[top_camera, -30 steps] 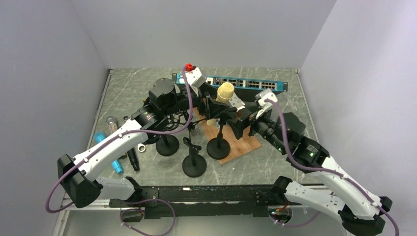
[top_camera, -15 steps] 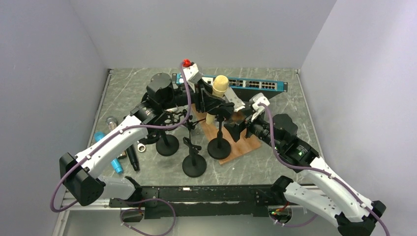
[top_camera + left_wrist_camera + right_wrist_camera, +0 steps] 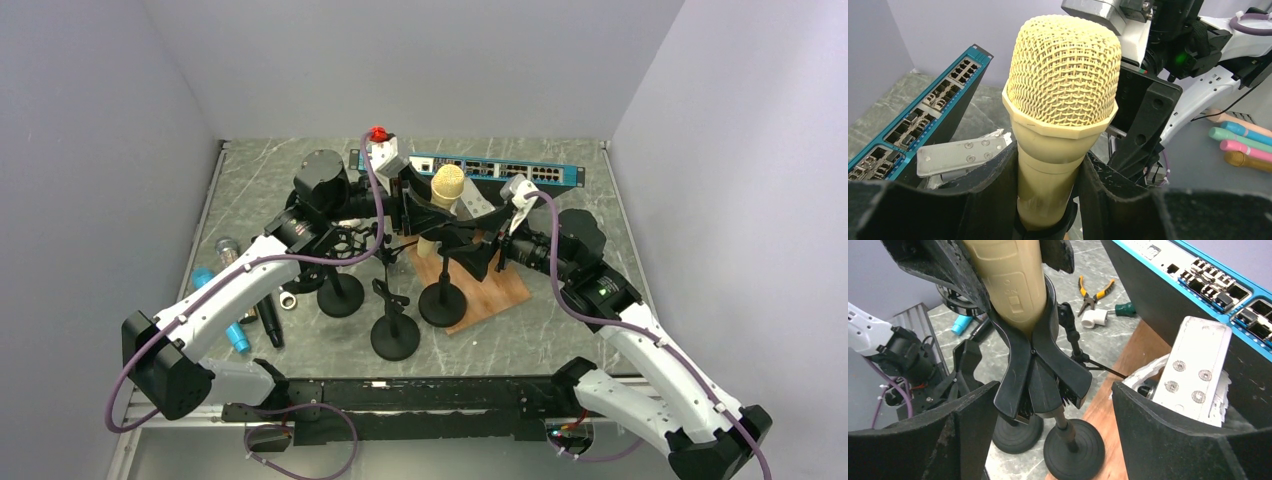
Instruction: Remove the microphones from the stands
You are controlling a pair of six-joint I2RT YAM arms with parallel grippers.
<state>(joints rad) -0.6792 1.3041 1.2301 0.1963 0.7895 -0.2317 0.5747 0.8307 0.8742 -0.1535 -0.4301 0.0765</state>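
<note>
One change I see from half a second before: the right gripper [image 3: 1055, 410] came closer, jaws closing around the clip [image 3: 1034, 365] of the stand [image 3: 1071, 447], while the jaws of the left gripper [image 3: 1045, 195] clench the microphone [image 3: 1063, 95] seated in that clip, network switch [image 3: 520, 172] close behind, two other stands [image 3: 395, 338] just beside.

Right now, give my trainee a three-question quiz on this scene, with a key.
1. True or false: the microphone is already clear of the clip.
2. Which end effector grips the microphone body? A left, B right, C neither.
3. Fill in: the stand base sits on a ___ board.
Key: 1 false; 2 A, the left end effector; 3 wooden.
</note>
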